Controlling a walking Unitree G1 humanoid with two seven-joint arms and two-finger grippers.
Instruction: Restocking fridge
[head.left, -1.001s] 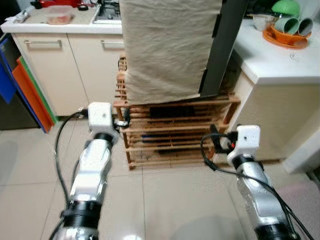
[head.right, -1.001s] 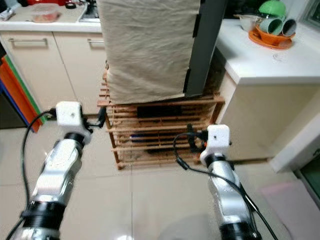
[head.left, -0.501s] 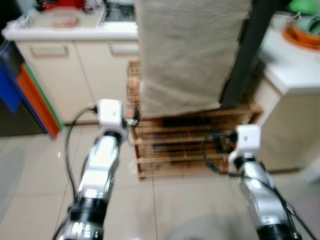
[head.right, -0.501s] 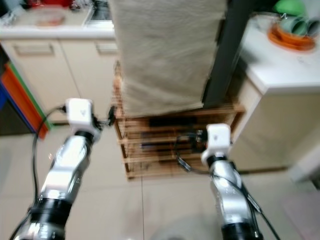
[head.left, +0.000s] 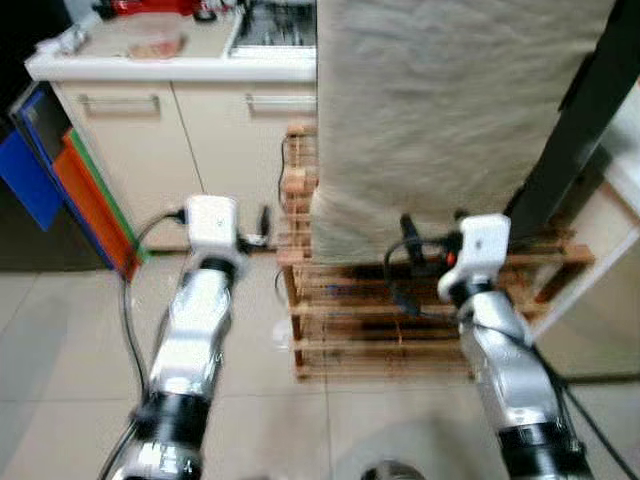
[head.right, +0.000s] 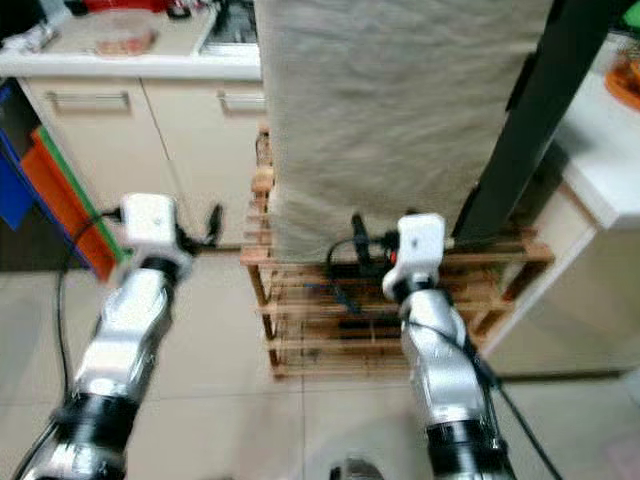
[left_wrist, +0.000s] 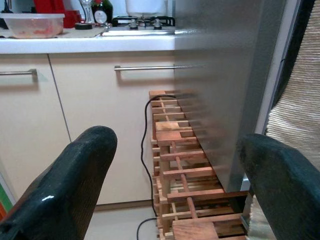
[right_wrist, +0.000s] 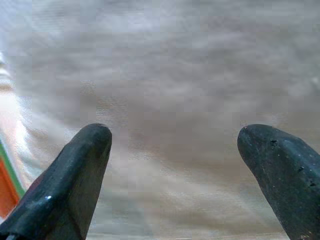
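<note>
Fridge (head.left: 450, 110): cloth-draped tall box on a wooden slat rack (head.left: 420, 320), at 12 o'clock from the robot; dark side panel at approx. 2 o'clock. Door seam under the cloth, can't be made out; no stock items seen.
Left end effector (left_wrist: 170, 185): fingers wide apart, holding nothing; aimed at the fridge's steel side and rack edge, near but apart from both. Arm reaching forward at 11 o'clock.
Right end effector (right_wrist: 175, 170): fingers wide apart, nothing held; close to the cloth (right_wrist: 170, 65), contact can't be told. Arm reaching forward at 1 o'clock.
Surface (head.left: 160, 60): kitchen worktop at 11 o'clock, w/ a lidded tub (head.left: 155, 45); cabinets below.
Cable (left_wrist: 146, 150): runs down the rack's side.
Step, judged: closing in on the fridge front, prob. to get at the door.
To do it well: square up, slow the approach; find the cloth's edge before pinching; keep left fingers clear of cable and slats.
</note>
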